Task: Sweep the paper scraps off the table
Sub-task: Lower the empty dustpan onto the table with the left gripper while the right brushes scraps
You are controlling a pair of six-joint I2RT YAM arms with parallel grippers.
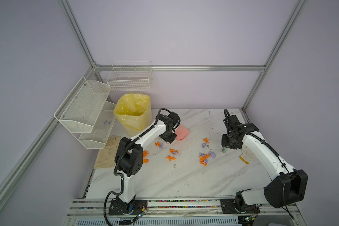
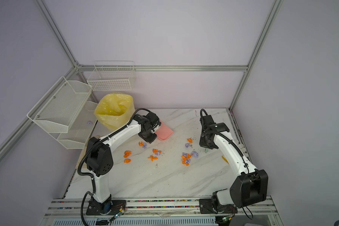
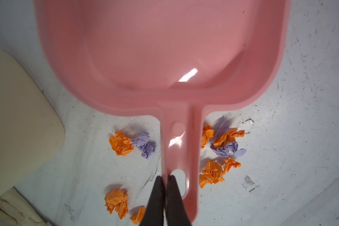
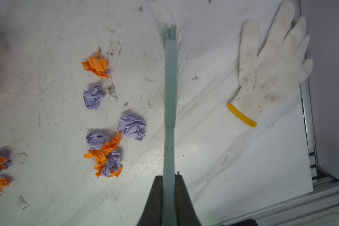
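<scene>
Orange and lilac paper scraps [image 1: 204, 157] [image 2: 186, 158] lie in loose clusters across the middle of the marble table [image 1: 184, 180]. My left gripper [image 3: 165, 177] is shut on the rim of the pink dustpan's handle [image 3: 181, 140], beside its oval hole. The dustpan [image 1: 182, 132] [image 2: 164, 132] sits at the back, with scraps [image 3: 121, 142] on both sides of the handle and none inside the pan. My right gripper [image 4: 169, 177] is shut on a pale green brush [image 4: 170, 88] [image 1: 224, 150], right of the scraps [image 4: 106, 154], bristles pointing away.
A bin lined with a yellow bag [image 1: 133, 111] stands at the back left, close to the left of the dustpan. White wire racks [image 1: 86, 113] hang on the left wall, one lilac wad [image 1: 106, 122] inside. A beige glove [image 1: 108, 152] lies left; a white glove [image 4: 268, 72] lies by the table's right edge.
</scene>
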